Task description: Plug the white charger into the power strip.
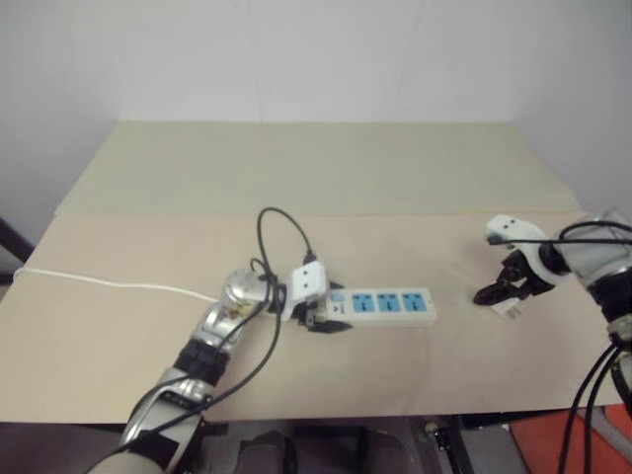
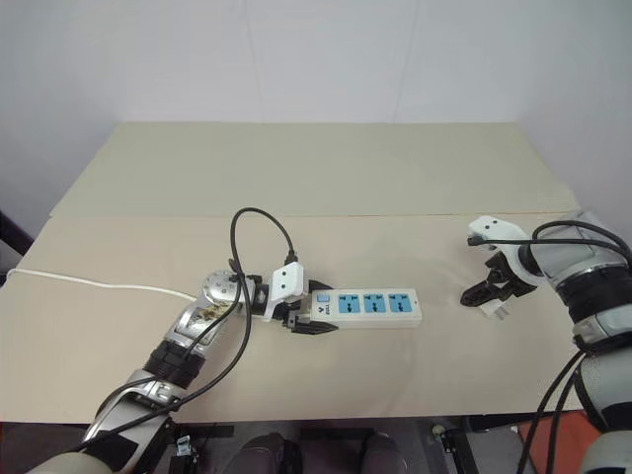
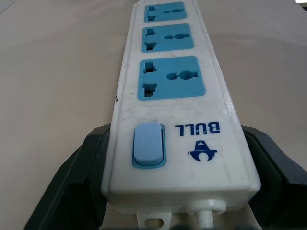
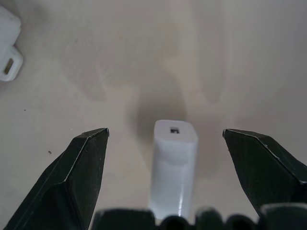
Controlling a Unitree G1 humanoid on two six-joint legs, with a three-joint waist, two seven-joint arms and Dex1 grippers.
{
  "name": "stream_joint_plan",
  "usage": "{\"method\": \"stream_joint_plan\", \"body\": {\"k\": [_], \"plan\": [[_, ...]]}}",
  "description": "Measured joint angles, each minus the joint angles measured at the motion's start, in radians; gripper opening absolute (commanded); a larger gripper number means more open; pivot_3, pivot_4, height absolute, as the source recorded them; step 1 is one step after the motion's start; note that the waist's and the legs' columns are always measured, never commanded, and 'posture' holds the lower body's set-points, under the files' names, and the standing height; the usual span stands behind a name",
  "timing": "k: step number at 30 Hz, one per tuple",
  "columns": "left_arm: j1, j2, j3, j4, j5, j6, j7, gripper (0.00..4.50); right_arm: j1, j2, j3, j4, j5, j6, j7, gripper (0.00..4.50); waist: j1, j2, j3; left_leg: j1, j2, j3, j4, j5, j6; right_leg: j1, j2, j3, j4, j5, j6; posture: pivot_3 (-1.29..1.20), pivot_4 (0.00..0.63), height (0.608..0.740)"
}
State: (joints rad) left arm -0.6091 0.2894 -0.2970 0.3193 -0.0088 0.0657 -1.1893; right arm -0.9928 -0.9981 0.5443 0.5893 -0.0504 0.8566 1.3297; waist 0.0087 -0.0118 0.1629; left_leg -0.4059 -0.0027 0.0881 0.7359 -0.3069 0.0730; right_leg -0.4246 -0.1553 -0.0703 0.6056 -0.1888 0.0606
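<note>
The power strip (image 1: 390, 306), a long white bar with three blue socket faces, lies flat on the table in front of me. My left gripper (image 1: 321, 318) is shut on its switch end, and black fingers (image 3: 76, 177) press both sides of the strip (image 3: 172, 96). The white charger (image 4: 175, 158), a small white block, rests on the table at the right (image 2: 494, 308). My right gripper (image 4: 166, 131) points down over it, open. The charger sits between the two fingers, with a gap on each side.
The strip's thin white cord (image 1: 109, 283) runs left across the beige table (image 1: 296, 178) to its edge. A black cable (image 1: 281, 222) loops up over my left wrist. The table's front edge is just below both arms.
</note>
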Motion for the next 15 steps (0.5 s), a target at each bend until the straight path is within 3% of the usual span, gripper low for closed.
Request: {"method": "stream_joint_plan", "body": {"k": [10,13,15], "plan": [[0.023,0.019,-0.001,-0.035,-0.014,0.007,0.010,3.34,-0.016,0.055,0.018,0.121,-0.104,-0.091,0.066,4.50,-0.005,0.000,0.000,0.001,0.000,0.000,0.000,0.001,-0.001,0.000,0.000,0.000,0.000,0.000,0.000,0.00,0.150,0.740],[0.030,0.028,-0.001,-0.047,-0.020,0.014,0.013,3.34,-0.021,0.067,0.018,0.140,-0.125,-0.103,0.068,3.92,-0.009,0.001,0.000,0.001,0.000,0.000,0.000,0.001,-0.001,0.000,0.000,0.000,0.001,0.000,0.000,0.00,0.150,0.740],[0.033,0.032,-0.002,-0.054,-0.025,0.023,0.015,3.34,-0.025,0.073,0.017,0.151,-0.133,-0.110,0.068,3.20,-0.011,0.001,0.000,0.001,0.000,0.000,0.000,0.001,-0.001,0.001,0.000,0.000,0.001,0.000,0.000,0.00,0.150,0.740]]}}
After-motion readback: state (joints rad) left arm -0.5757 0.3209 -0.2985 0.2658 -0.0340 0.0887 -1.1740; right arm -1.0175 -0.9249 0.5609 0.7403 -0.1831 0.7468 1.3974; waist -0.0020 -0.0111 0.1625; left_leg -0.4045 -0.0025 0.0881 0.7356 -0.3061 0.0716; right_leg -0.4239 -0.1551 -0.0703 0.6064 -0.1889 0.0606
